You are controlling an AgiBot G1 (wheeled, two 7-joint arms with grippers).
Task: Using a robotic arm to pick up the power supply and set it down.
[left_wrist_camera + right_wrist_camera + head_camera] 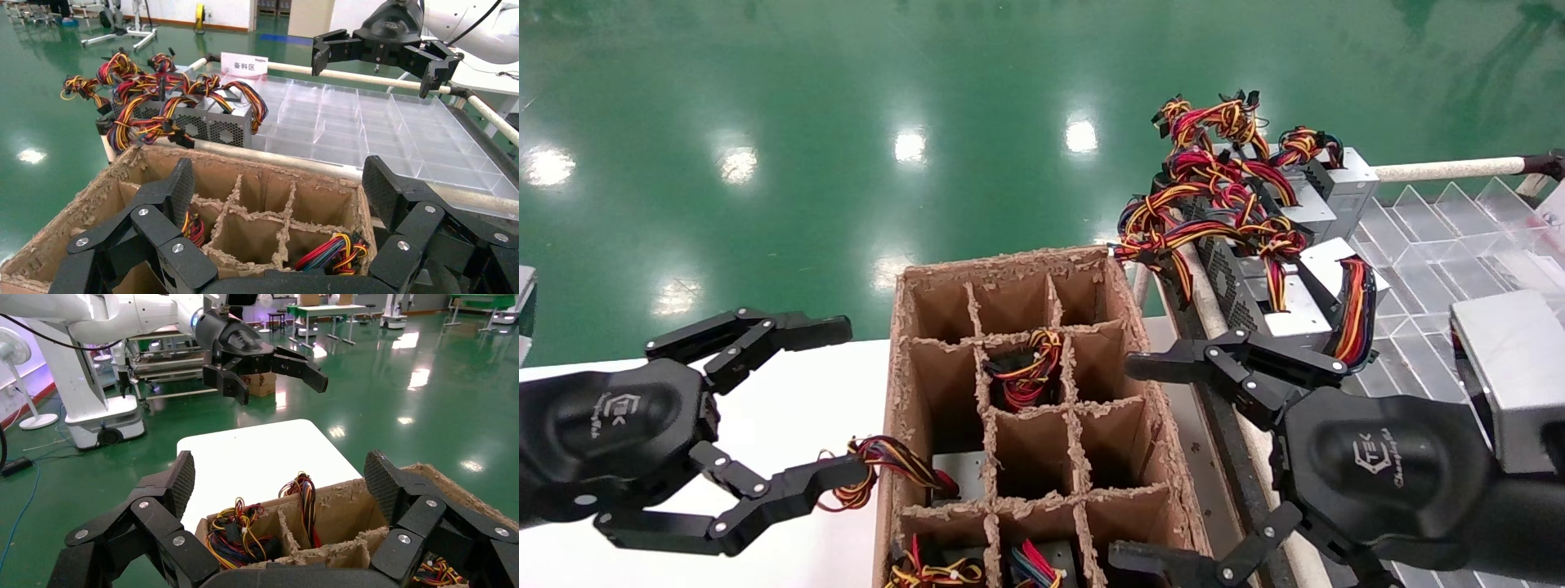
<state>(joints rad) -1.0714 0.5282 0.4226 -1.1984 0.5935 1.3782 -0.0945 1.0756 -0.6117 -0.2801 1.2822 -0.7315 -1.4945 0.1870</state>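
Several silver power supplies with red, yellow and orange wires lie heaped (1238,188) on the clear divided tray (1426,245). The nearest plain silver power supply (1324,265), trailing a loose wire loop (1352,314), lies just beyond my right gripper (1132,461). That gripper is open and empty, beside the right wall of the cardboard box (1026,408). My left gripper (834,400) is open and empty at the box's left wall, near wires (895,457) spilling over it. The heap (202,113) also shows in the left wrist view, with nothing between my left gripper's (281,196) fingers.
The cardboard box (263,202) has ragged dividers; some cells hold wired units (1026,367), others look bare. It sits by a white table (263,453). A silver part of my right arm shows at the right edge. A white rail (1451,169) borders the tray. Green floor lies beyond.
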